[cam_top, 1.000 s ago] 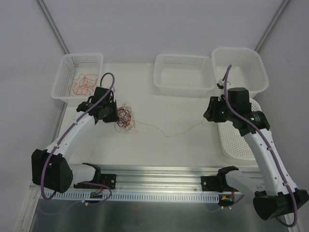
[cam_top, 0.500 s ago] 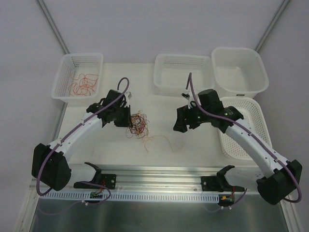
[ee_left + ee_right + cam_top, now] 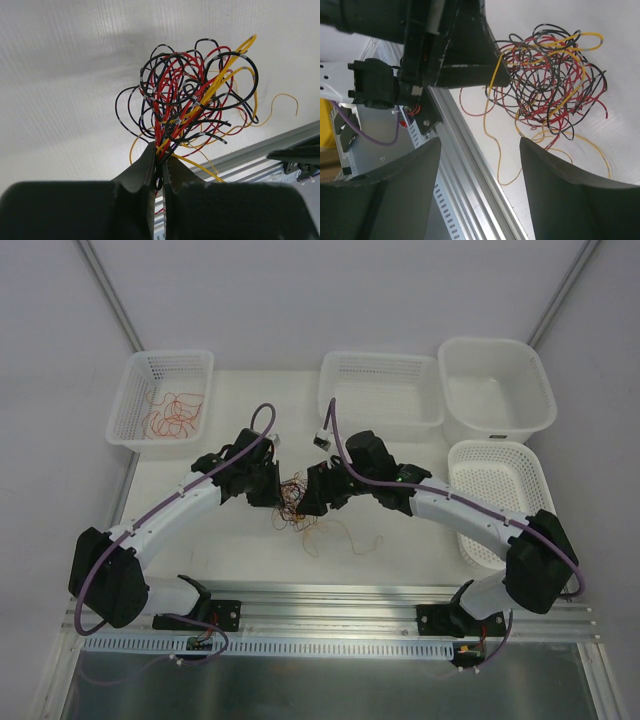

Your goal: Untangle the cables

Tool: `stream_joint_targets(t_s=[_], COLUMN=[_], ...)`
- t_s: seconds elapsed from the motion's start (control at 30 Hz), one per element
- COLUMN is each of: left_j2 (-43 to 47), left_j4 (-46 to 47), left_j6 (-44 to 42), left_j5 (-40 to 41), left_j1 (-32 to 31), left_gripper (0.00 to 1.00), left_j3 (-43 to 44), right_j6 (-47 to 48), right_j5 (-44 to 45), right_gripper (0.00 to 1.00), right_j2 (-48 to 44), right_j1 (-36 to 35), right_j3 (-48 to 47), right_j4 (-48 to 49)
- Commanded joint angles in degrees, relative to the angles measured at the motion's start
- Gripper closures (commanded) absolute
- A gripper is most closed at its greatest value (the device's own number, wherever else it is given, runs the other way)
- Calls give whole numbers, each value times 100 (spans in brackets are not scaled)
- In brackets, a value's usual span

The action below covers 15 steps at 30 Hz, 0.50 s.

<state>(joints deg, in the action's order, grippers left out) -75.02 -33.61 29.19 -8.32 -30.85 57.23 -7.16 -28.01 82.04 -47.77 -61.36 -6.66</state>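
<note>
The cables are a tangle (image 3: pixel 292 502) of thin red, black and yellow curly wires at the table's middle. My left gripper (image 3: pixel 271 490) is shut on the tangle's left side. In the left wrist view its fingertips (image 3: pixel 160 156) pinch a bunch of red, black and yellow strands, and the tangle (image 3: pixel 195 95) fans out beyond them. My right gripper (image 3: pixel 313 498) hovers at the tangle's right side, open. In the right wrist view its fingers (image 3: pixel 480 145) hold nothing, and the tangle (image 3: pixel 552 80) lies ahead. One yellowish strand (image 3: pixel 345 537) trails loose toward the near edge.
A white basket (image 3: pixel 125 418) at the back left holds several orange and red wires (image 3: pixel 172 412). An empty mesh basket (image 3: pixel 380 426) and a solid white bin (image 3: pixel 495 343) stand at the back. A flat basket (image 3: pixel 500 490) lies at the right. An aluminium rail (image 3: pixel 330 602) runs along the near edge.
My right gripper let go of the stretched yellowish strand, opened and swung left to the tangle. My left gripper carried the tangle a little to the right. The strand now lies slack.
</note>
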Motion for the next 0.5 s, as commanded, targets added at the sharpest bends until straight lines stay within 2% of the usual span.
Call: stream_joint_targets(t_s=[0.0,0.33,0.43,0.47], left_j2=[102,164,137,128], left_j4=[65,73,65,65], left_j6=[227,263,237,236], left_j5=[172,269,322,400], left_j1=[-61,-79,-79,-79], left_gripper=[100,100,100,100], left_j3=[201,122,87,69], right_j6=[-357,-488,-480,-445], right_j5=[-126,-293,-284,-249], right_gripper=[33,48,70,85], right_j2=[294,1129,1122,1060], right_j1=[-83,-250,-259,-259], right_j3=[-130,-587,-614,-605], right_j4=[868,1122,1114,1062])
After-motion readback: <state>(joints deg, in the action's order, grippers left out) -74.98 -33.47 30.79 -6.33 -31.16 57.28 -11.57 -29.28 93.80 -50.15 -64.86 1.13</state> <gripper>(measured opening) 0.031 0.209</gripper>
